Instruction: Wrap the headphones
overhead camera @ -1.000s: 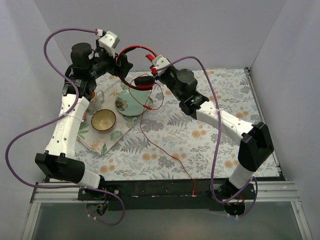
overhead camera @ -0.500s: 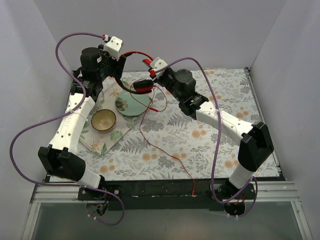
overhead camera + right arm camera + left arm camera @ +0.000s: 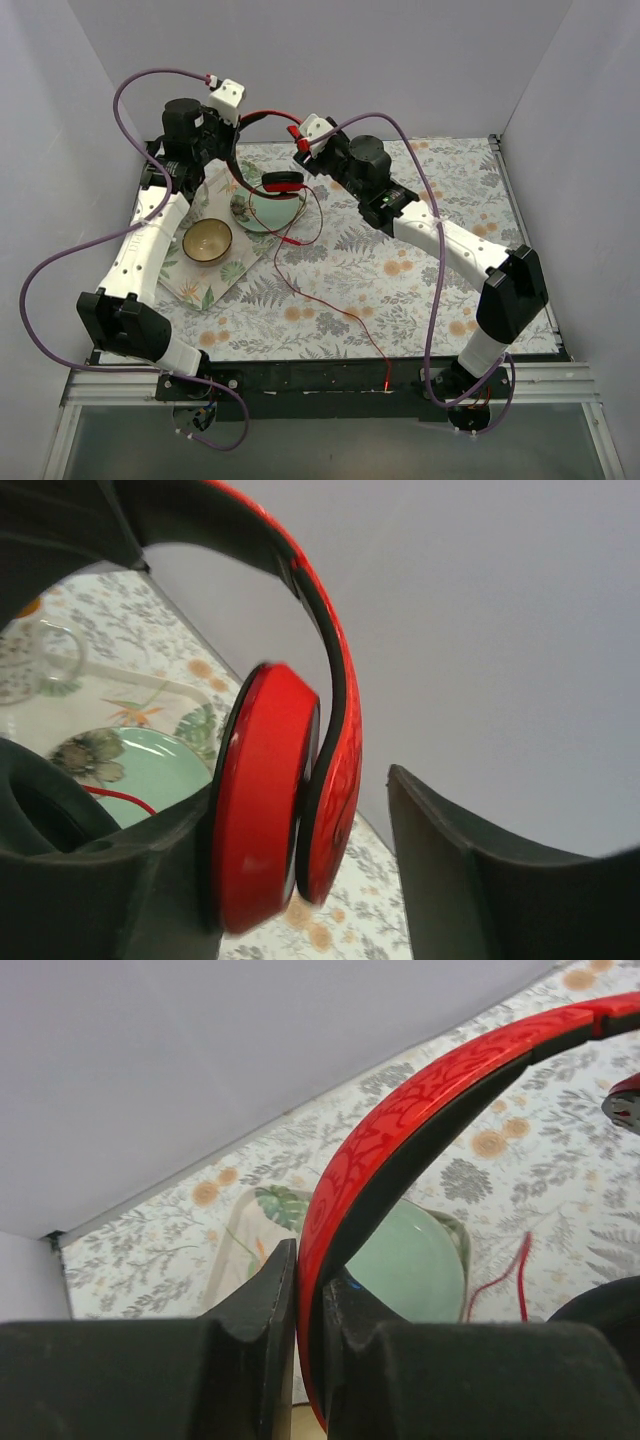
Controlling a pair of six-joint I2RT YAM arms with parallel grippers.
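Upper left: my left gripper [image 3: 305, 1280] clamped the headphones [image 3: 283, 181] by the headband; right gripper [image 3: 300, 820] gaped, apparently around one earcup [image 3: 262, 790]; cable [image 3: 345, 313] reached the table's [image 3: 450, 200] lower edge.

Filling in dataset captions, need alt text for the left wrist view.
The left gripper is shut on the red headband of the headphones, which arcs up and to the right across the frame. Behind it lie a pale green plate, a stretch of thin red cable and the floral table cover.
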